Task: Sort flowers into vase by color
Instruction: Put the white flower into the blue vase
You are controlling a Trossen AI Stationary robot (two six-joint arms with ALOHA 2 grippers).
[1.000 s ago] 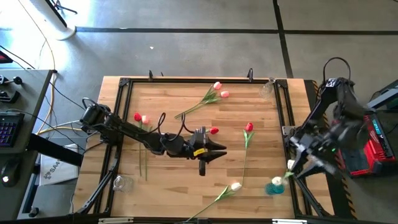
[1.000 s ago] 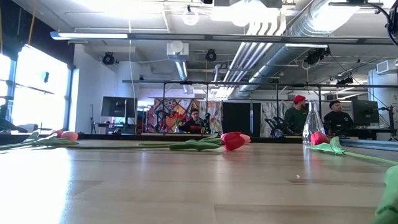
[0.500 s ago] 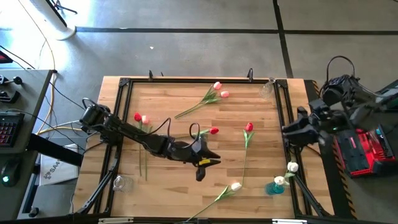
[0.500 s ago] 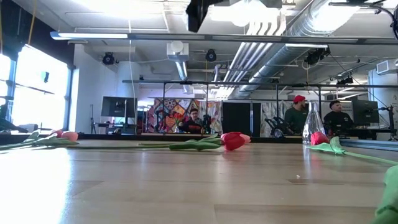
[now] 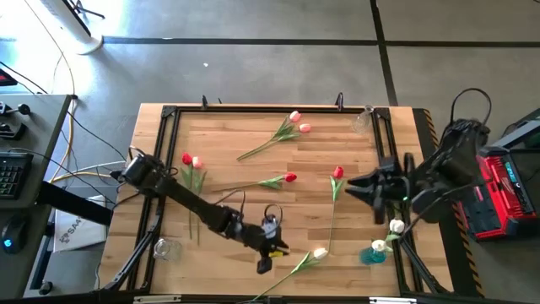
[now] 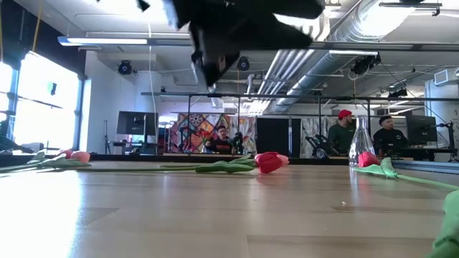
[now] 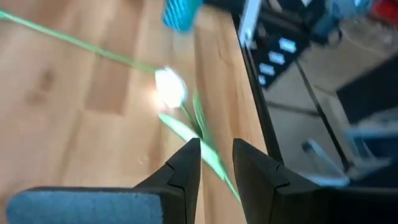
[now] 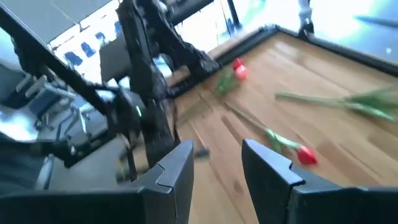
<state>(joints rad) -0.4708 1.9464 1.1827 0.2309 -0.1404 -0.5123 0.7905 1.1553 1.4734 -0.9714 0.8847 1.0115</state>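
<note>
Left end effector (image 5: pixel 263 265) moved toward white tulip (image 5: pixel 320 252) (stem diagonal); fingers slightly parted, empty.

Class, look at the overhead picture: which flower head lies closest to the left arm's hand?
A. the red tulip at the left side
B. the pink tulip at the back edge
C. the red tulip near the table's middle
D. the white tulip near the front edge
D: in the high view the left hand hangs just beside the white tulip; the other heads lie much farther away.
</note>
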